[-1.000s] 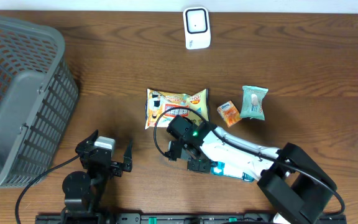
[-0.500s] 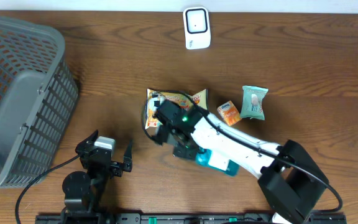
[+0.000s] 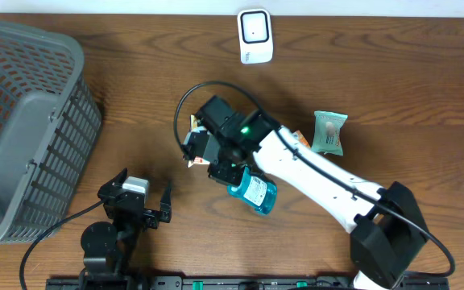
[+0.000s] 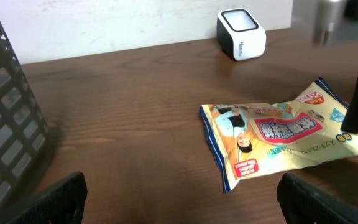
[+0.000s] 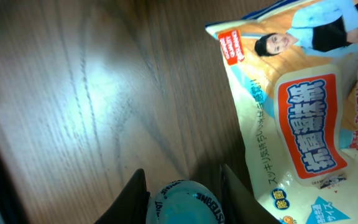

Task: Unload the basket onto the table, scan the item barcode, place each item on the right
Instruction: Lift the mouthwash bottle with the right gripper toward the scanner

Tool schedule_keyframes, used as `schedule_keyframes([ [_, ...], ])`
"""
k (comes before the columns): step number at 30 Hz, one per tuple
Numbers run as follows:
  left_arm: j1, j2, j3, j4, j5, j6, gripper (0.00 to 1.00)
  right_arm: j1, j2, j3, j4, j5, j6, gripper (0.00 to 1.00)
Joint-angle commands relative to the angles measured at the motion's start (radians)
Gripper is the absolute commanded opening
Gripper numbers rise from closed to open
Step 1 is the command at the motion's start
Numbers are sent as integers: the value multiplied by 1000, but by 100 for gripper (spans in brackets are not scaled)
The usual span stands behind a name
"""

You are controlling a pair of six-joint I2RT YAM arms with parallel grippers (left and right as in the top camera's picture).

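Right gripper (image 5: 184,190) clamps a bottle (image 3: 254,192) by the packet (image 5: 303,118); left gripper (image 3: 145,187) gapes idle. My tilted hold could hide its barcode from the scanner (image 3: 255,35)

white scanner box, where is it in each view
Overhead: white scanner at top centre.
Left wrist: upper right, beyond the yellow packet.
Right wrist: not in it.
Shared landmark: the yellow packet, plain in both wrist views, mostly under the right arm overhead.
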Motion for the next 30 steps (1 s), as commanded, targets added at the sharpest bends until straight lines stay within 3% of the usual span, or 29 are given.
schedule_keyframes([
  [1,5,-5,-14,-27,13,17,97,-37,-69,43,1,-114,16,1],
  [20,5,-5,-14,-27,13,17,98,-103,-159,40,84,49,82,2],
  [23,5,-5,-14,-27,13,17,98,-103,-158,17,122,121,199,2],
  [30,5,-5,-14,-27,13,17,98,-103,-158,-4,152,404,688,7],
])
